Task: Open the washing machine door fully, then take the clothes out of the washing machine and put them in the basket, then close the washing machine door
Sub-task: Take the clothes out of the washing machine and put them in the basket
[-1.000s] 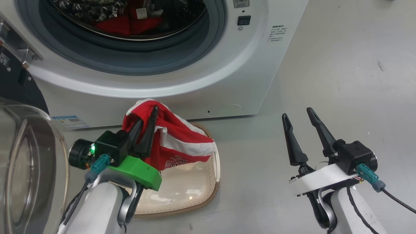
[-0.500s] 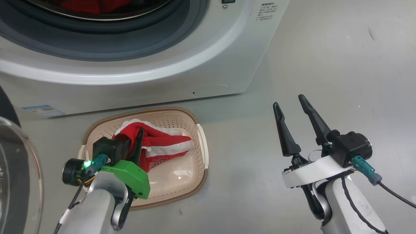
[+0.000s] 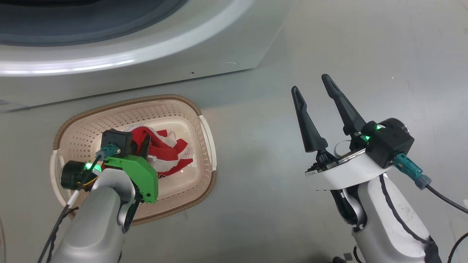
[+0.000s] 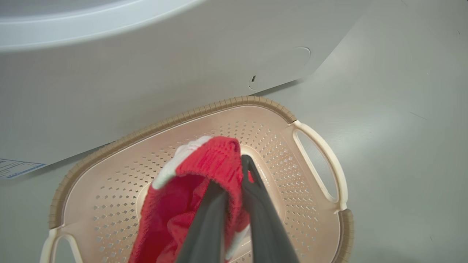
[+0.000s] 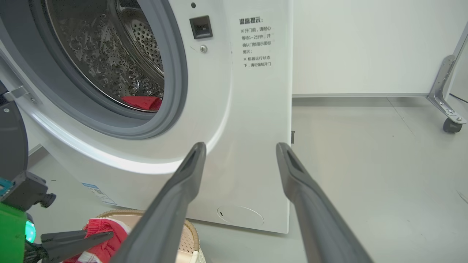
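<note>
The cream basket (image 3: pixel 128 100) sits on the floor right in front of the white washing machine (image 3: pixel 153 54). My left gripper (image 3: pixel 145 140) reaches down into it, shut on the red and white clothes (image 3: pixel 168 151), which bunch on the basket's bottom. The left wrist view shows its fingers (image 4: pixel 256 197) pinching a fold of the clothes (image 4: pixel 204 164) over the basket (image 4: pixel 219 106). My right gripper (image 3: pixel 310 83) hangs open above bare floor to the right, holding nothing. More red clothes (image 5: pixel 140 102) lie in the steel drum. The black edge of the washing machine door (image 5: pixel 11 142) stands open at the left.
A blue label (image 4: pixel 14 168) is stuck low on the machine's front. A metal leg with a caster (image 5: pixel 451 124) stands at the far right by the white wall. Grey floor stretches out to the right of the basket.
The head camera has tilted down, so the drum has left its view. My left gripper has lowered the red clothes from above the basket's rim down into the basket. The right gripper stays open.
</note>
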Motion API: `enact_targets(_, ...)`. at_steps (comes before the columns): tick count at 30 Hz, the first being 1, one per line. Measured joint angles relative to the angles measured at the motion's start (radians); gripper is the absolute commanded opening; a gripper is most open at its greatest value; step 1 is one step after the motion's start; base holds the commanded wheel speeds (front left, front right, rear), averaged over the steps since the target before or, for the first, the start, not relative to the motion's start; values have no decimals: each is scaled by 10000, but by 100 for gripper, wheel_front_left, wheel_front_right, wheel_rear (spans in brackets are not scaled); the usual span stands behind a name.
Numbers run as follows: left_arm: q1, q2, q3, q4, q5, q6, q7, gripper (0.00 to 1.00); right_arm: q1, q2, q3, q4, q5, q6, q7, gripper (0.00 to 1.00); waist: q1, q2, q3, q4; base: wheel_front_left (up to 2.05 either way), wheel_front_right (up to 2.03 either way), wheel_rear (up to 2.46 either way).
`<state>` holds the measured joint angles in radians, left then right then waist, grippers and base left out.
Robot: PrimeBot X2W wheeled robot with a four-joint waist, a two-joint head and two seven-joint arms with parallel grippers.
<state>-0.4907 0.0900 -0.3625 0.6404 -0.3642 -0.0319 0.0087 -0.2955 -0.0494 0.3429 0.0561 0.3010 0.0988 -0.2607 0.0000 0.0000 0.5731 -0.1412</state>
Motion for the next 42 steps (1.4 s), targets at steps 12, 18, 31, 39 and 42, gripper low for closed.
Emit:
enact_targets(12, -856, 222, 188, 1434, -142, -270, 299, 0, -647, -4, 485, -242, 522, -140, 0, 100, 0, 0, 1299, -729, 0, 0, 0)
enact_targets(18, -1246, 382, 422, 2029, -355, -364, 401, 0, -933, -4, 604, -353, 692, -234, 0, 100, 1, 0, 1819, -1108, 0, 0, 0)
enact_targets(31, -1770, 226, 483, 3003, -493, -558, -31, 100, -1137, 0, 506, -213, 761, -403, 0, 100, 1, 0, 2164, -1400, 0, 0, 0)
enact_targets(39, -1868, 151, 347, 3147, -462, -702, -959, 100, -1259, 0, 418, -23, 665, -403, 0, 100, 1, 0, 1889, -1200, 0, 0, 0)
enact_targets(42, -1868, 130, 314, 3149, -359, -702, -1503, 100, -1262, -2, 288, 115, 606, -403, 0, 100, 1, 0, 1697, -1100, 0, 0, 0)
